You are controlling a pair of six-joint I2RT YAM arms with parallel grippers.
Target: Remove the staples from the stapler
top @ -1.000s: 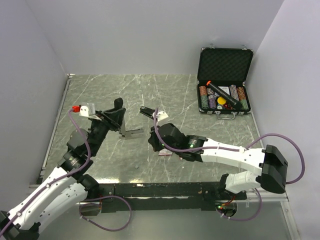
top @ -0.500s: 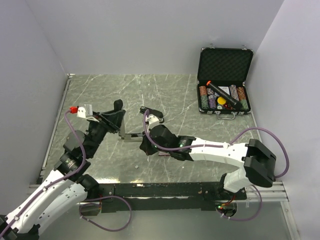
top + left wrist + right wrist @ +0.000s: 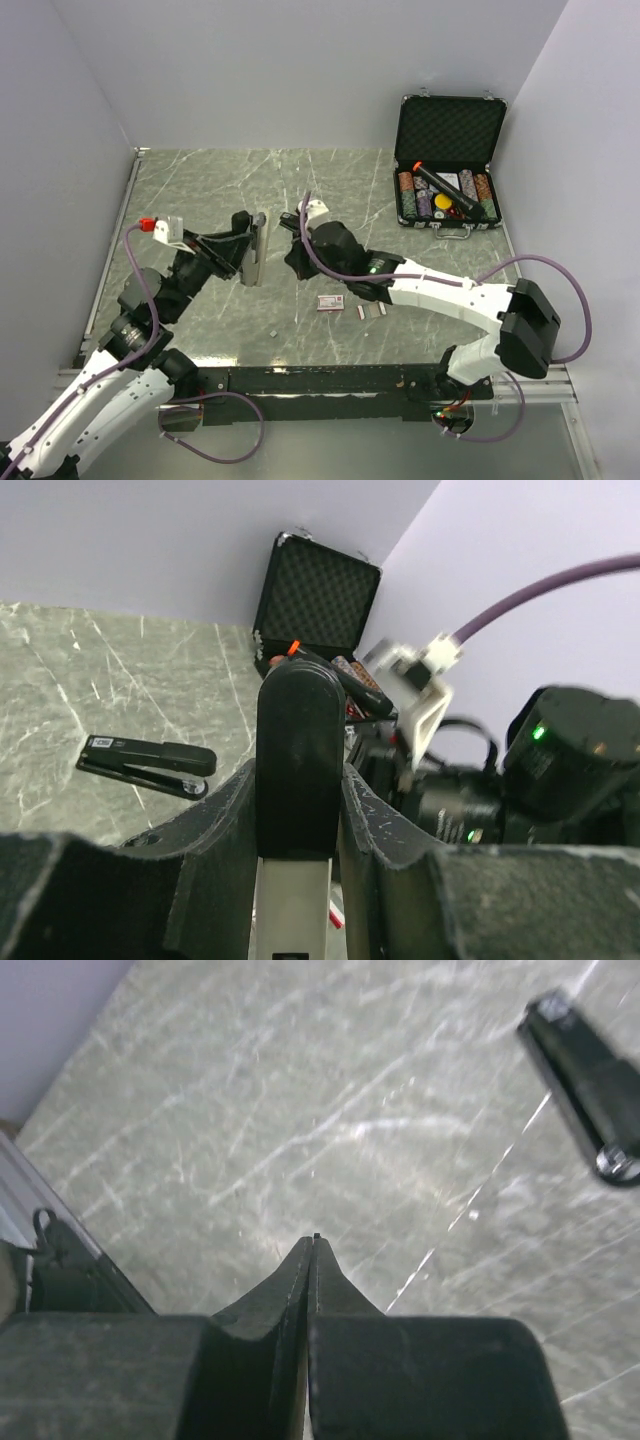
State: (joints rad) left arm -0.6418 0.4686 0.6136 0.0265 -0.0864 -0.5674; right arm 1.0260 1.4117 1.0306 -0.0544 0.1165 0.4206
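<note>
My left gripper (image 3: 243,252) is shut on the stapler (image 3: 258,248) and holds it above the table. In the left wrist view the stapler (image 3: 298,750) stands upright between my fingers (image 3: 205,850), black end up, pale rail below. My right gripper (image 3: 291,262) is just right of it, apart from it. In the right wrist view it (image 3: 313,1243) is shut, with a tiny dark speck at the tip. Two short silvery staple strips (image 3: 372,312) lie on the table near the front. A tiny grey piece (image 3: 272,331) lies further left.
A second black stapler (image 3: 145,765) lies on the table beyond the grippers; it also shows in the right wrist view (image 3: 588,1085). A small red-and-white box (image 3: 330,301) lies beside the strips. An open case (image 3: 448,130) with chips and a black tube (image 3: 445,190) stands back right.
The right gripper has moved a little toward the back of the table. The stapler's grey rail, earlier sticking out sideways, now stands in line with the stapler. The staple strips have come into view.
</note>
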